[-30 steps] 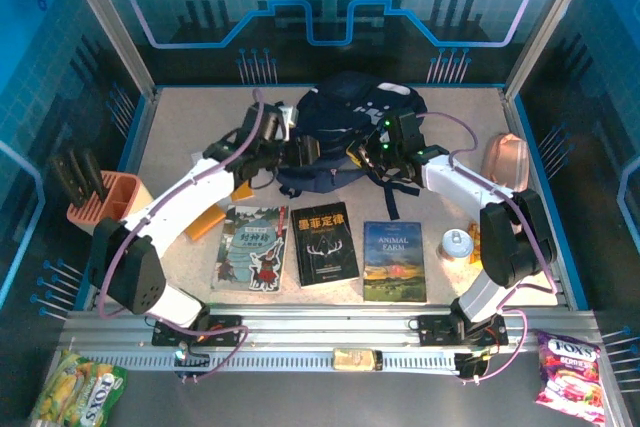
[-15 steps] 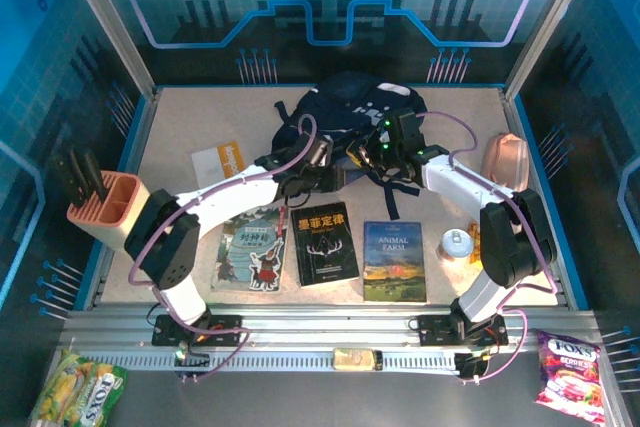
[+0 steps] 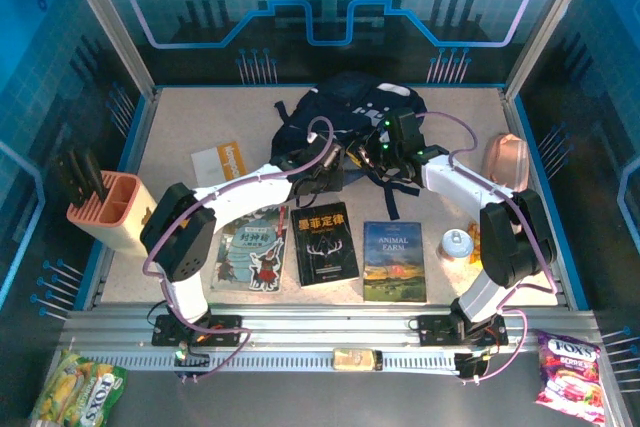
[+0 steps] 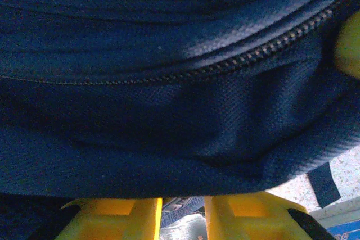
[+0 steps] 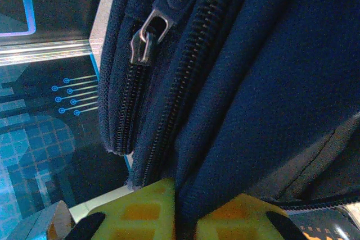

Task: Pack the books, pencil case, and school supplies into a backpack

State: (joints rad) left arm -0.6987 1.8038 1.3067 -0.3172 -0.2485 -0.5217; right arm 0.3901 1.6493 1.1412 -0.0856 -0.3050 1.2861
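The dark navy backpack (image 3: 350,117) lies at the back middle of the table. My right gripper (image 3: 381,153) is at its near right edge, shut on a fold of the navy fabric (image 5: 236,111) next to a zipper pull (image 5: 145,40). My left gripper (image 3: 322,173) is pressed against the near left edge of the backpack (image 4: 169,111). Its yellow fingers (image 4: 112,217) stand a narrow gap apart with their tips hidden under the fabric. Three books (image 3: 325,242) lie in a row in front. The pinkish pencil case (image 3: 508,157) rests at the right. An orange-yellow pad (image 3: 220,160) lies at the left.
A pink rack with black pieces (image 3: 105,209) stands at the left edge. A small round tin (image 3: 456,243) sits right of the books. Snack bags (image 3: 572,377) lie off the table beyond the near rail. Glass walls enclose the table on three sides.
My left arm has swung right, away from the pad, to the backpack's near edge, and its jaws have narrowed. The right arm has kept its place and grip.
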